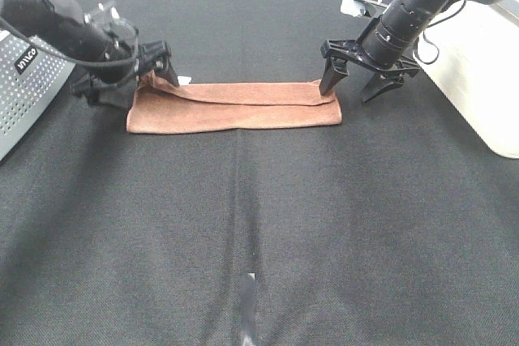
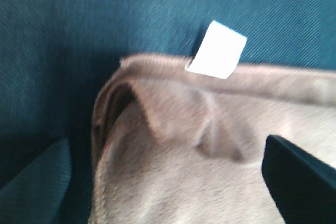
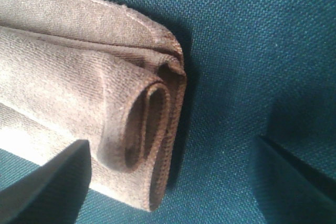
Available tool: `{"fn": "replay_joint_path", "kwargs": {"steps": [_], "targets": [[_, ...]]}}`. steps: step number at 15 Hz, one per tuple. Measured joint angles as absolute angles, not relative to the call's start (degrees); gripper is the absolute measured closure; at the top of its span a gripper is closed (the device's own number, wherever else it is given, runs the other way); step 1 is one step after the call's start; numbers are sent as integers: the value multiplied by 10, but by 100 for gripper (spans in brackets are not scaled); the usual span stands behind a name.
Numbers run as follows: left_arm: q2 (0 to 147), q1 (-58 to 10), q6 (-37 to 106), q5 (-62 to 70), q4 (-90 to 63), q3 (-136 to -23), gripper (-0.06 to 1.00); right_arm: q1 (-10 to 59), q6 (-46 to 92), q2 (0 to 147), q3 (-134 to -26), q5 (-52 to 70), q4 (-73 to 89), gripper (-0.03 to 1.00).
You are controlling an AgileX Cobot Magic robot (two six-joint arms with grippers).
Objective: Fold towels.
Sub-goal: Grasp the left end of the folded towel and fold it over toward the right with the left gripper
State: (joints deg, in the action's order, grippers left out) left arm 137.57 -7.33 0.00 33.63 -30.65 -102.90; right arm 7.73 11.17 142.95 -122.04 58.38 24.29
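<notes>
A reddish-brown towel [image 1: 235, 107] lies folded into a long, narrow strip across the upper middle of the frame, flat on the dark cloth. Its layers curl open at the right end, and a small white tag [image 1: 185, 80] sticks out near the left end.

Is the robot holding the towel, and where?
Nothing is held. The left tool and right tool are open, one at each end of the towel.

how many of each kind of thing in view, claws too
towel: 1
grey perforated basket: 1
white bin: 1
claws: 2 (left claw, right claw)
total: 5
</notes>
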Motion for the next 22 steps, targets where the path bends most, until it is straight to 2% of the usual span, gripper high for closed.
{"fn": "replay_joint_path", "kwargs": {"steps": [6, 10, 15, 16, 19, 22], "targets": [[1379, -73, 0, 328, -319, -1029, 4, 77, 112, 1430, -1220, 584, 243, 20], [1384, -73, 0, 315, -352, -1029, 35, 77, 112, 1430, -1220, 584, 243, 20], [1384, -73, 0, 327, -353, -1029, 86, 77, 112, 1430, -1220, 584, 243, 20], [1384, -73, 3, 329, -352, -1029, 89, 77, 112, 1430, -1220, 584, 243, 20], [1383, -73, 8, 332, -333, -1029, 89, 77, 112, 1428, -1220, 586, 243, 20], [1346, -73, -5, 345, -231, -1030, 89, 77, 111, 1400, -1220, 587, 242, 20]]}}
